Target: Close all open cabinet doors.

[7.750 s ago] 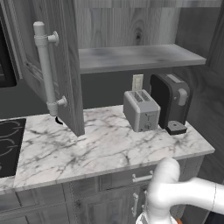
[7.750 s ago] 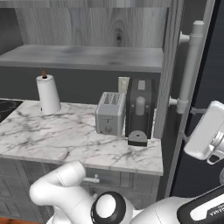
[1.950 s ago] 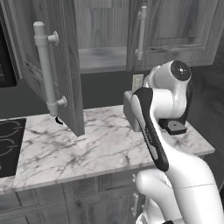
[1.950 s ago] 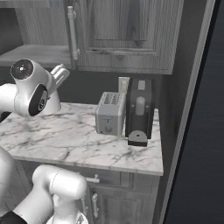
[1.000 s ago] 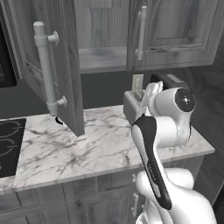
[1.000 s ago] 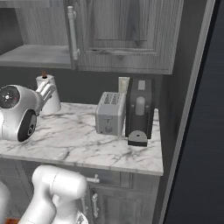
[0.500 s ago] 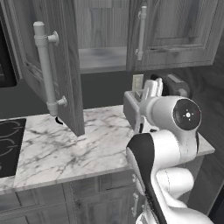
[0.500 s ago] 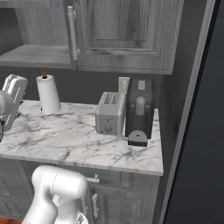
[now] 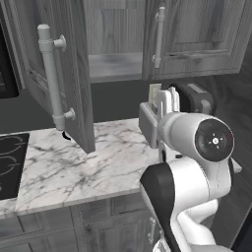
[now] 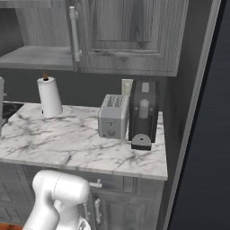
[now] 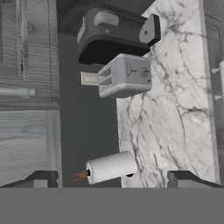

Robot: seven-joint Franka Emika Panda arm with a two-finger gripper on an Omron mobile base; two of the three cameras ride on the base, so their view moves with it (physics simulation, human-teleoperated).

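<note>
The left cabinet door (image 9: pixel 74 74) stands swung out over the counter, its long pale bar handle (image 9: pixel 51 78) facing me. The right cabinet door (image 9: pixel 202 29) lies shut against its frame, handle (image 9: pixel 158 34) upright; it is also in the right base view (image 10: pixel 130 36). Between them the shelf (image 10: pixel 36 57) is exposed. My gripper (image 11: pixel 111 181) is open, its fingertips (image 11: pixel 40 178) wide apart with nothing between them, looking rolled across the counter below the cabinets. My white arm (image 9: pixel 197 157) rises in front of the counter.
On the marble counter (image 10: pixel 67 139) stand a paper towel roll (image 10: pixel 48 96), a grey toaster (image 10: pixel 113 117) and a black coffee machine (image 10: pixel 143 112). A black cooktop (image 9: pixel 10 162) lies at the left. A dark tall panel (image 10: pixel 202 134) bounds the right side.
The right door, open 7.8 s ago, is now shut. Over the last second the arm has drawn back and down from it, sliding out of the right base view to the left.
</note>
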